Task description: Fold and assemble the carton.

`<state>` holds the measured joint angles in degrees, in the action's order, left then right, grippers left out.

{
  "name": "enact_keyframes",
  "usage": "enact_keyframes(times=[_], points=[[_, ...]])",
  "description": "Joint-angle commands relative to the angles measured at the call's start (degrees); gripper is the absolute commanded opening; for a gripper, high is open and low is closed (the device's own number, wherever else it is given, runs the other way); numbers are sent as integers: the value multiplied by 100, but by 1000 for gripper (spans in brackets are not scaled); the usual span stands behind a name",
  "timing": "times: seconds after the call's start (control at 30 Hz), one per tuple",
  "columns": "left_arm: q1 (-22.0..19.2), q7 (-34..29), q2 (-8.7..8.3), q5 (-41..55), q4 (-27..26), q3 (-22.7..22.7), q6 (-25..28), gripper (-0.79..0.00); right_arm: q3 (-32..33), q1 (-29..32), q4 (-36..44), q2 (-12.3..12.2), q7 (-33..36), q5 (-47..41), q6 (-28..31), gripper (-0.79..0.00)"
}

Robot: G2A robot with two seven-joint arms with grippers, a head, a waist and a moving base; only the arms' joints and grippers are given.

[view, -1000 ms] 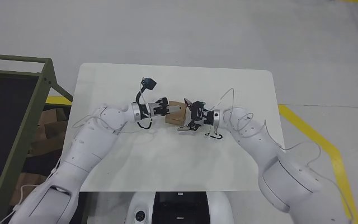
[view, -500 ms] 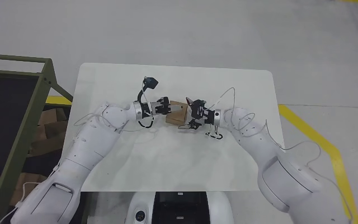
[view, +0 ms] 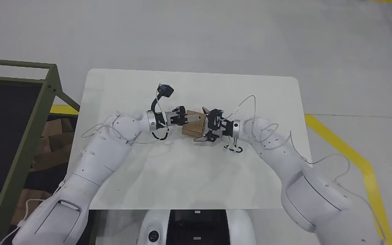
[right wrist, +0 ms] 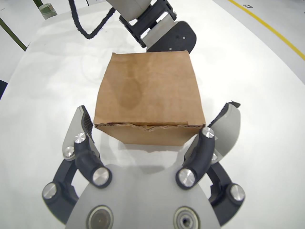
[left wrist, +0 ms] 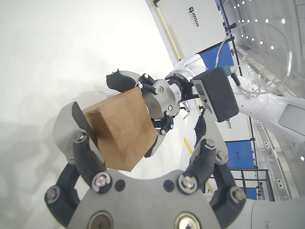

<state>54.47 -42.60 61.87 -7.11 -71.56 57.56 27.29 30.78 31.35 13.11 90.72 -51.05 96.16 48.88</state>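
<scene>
A small brown carton stands folded into a box at the middle of the white table. My left gripper is at one end of it and my right gripper at the opposite end. In the left wrist view the left gripper is open, and the carton leans against one of its fingers. The right gripper's fingers straddle the far end. In the right wrist view the right gripper is open around the carton, with a gap on one side.
A green-framed cart stands off the table's left edge, with cardboard pieces below it. Yellow floor tape runs to the right of the table. Loose cables hang along the right arm.
The right gripper has edged slightly closer to the carton. The left gripper and the carton have barely moved.
</scene>
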Motion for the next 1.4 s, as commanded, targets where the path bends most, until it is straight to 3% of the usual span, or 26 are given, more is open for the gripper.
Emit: enact_keyframes(times=[0.0, 0.33, 0.47, 0.87, 0.97, 1.37], points=[[0, -11, 2, -5, 1, 6, 11, 0, -9, 1, -8, 3, -6, 0, 7, 0], [19, -7, 10, -14, 0, 38, 26, 0, -58, 6, -14, 12, -58, 11, 4, 0], [25, -23, 11, -24, 4, 49, 43, 0, -73, 4, -15, 16, -73, 11, -13, -62], [40, -37, 21, -27, 6, 75, 63, 0, -85, 8, -35, 27, -52, -61, -73, -102], [44, -39, 24, -31, 2, 79, 61, 0, -89, 9, -33, 28, -65, -73, -78, -299], [65, -39, 31, -54, -26, 105, 58, 0, -112, 7, -38, 25, -87, -100, -106, -268]])
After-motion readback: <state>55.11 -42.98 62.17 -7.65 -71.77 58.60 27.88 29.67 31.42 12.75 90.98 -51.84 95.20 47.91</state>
